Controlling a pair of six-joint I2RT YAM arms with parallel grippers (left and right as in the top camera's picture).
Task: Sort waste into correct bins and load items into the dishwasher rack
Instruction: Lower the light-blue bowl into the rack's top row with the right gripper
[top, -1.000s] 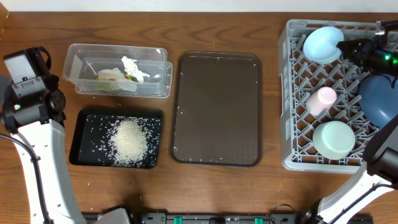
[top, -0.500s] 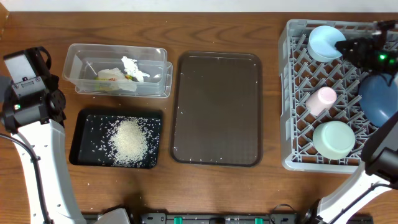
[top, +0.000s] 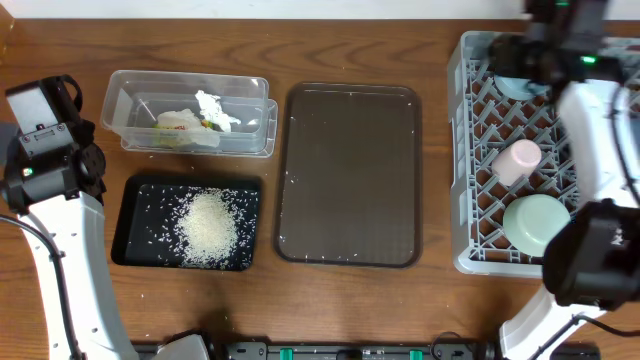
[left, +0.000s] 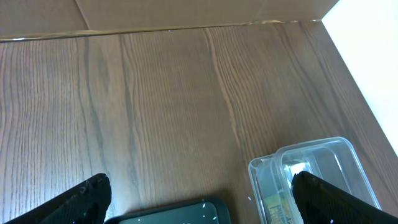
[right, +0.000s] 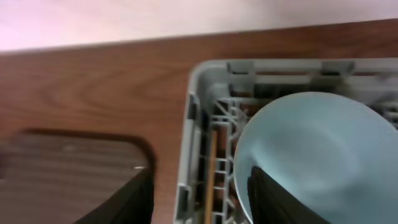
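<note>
Hovering over the dishwasher rack's (right: 193, 124) far corner, the right gripper (right: 200, 180) shows parted, empty jaws, seemingly because the pale-blue bowl (right: 305, 149) beneath it is seated among the pegs. The left gripper (left: 200, 183) hangs wide open and empty, apparently parked clear of the clear tub (top: 125, 100) holding tissue (top: 210, 105) and the black tray (top: 135, 250) of rice (top: 207, 228).
</note>
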